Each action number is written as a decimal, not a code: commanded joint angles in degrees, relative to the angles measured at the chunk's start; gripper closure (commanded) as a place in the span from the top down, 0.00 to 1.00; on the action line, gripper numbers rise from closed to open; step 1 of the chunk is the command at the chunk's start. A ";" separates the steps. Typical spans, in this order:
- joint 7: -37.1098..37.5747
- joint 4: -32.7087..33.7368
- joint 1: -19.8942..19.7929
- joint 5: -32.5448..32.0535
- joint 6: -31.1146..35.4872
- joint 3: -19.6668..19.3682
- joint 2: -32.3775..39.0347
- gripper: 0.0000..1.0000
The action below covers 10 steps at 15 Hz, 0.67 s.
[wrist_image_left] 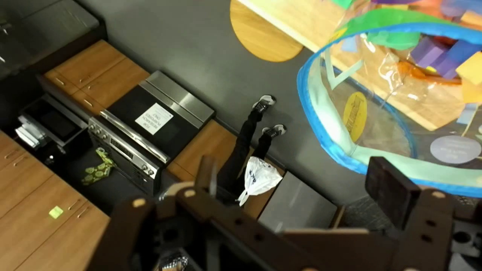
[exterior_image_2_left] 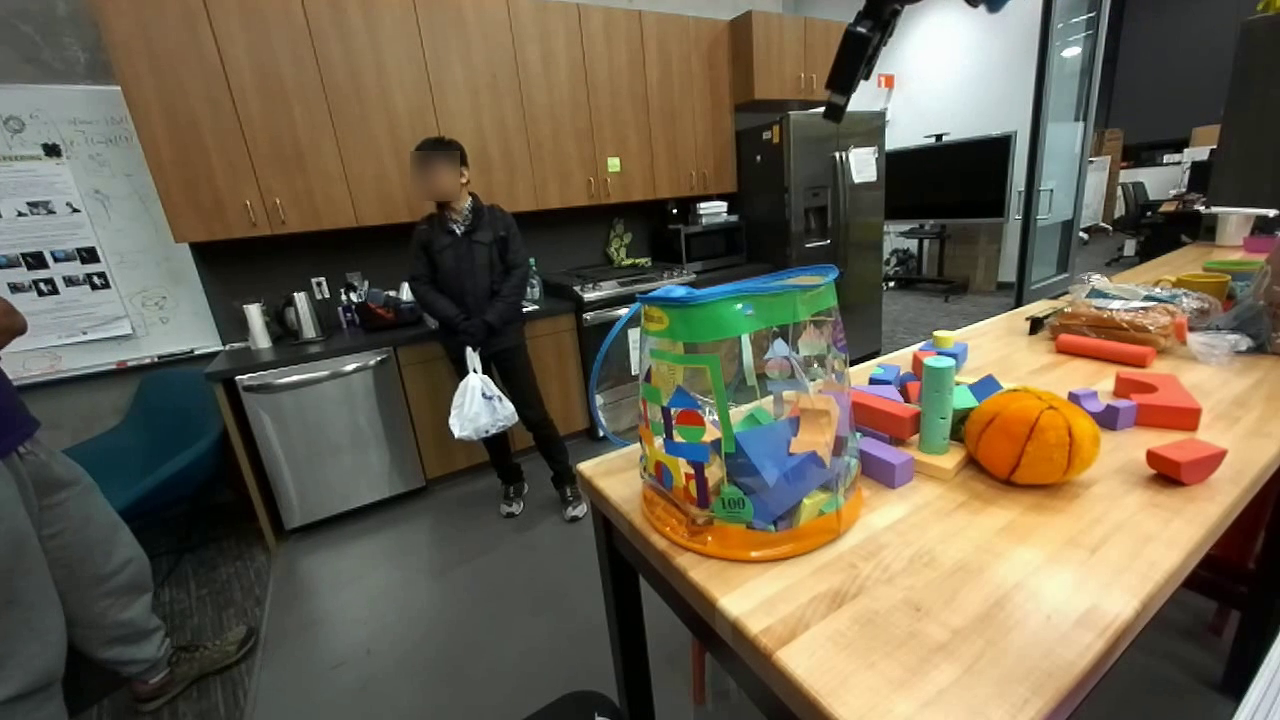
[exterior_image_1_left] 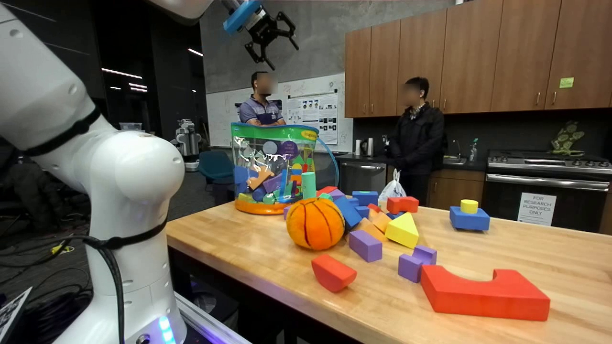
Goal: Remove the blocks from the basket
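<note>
The basket is a see-through bag with a green band, blue rim and orange base, standing upright at a table corner in both exterior views. Its open top shows in the wrist view. Blocks of mixed colours lie inside, including an orange block and blue blocks. Other blocks lie on the table: a yellow wedge, a red arch and a green cylinder among them. My gripper is open and empty, high above the basket; its spread fingers show in the wrist view.
An orange plush basketball sits beside the basket among the loose blocks on the wooden table. Packaged food lies farther along. A round wooden piece shows past the table edge. Two people stand beyond the table.
</note>
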 commanded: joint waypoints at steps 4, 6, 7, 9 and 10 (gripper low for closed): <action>-6.04 8.55 2.84 0.37 0.65 0.79 11.30 1.00; -7.09 9.25 3.98 0.90 0.81 0.93 13.59 1.00; -7.32 9.52 4.41 1.13 0.58 1.05 14.54 1.00; -7.88 9.47 5.13 1.37 0.61 1.16 15.98 1.00; -8.20 9.59 5.34 1.34 0.38 1.17 16.46 1.00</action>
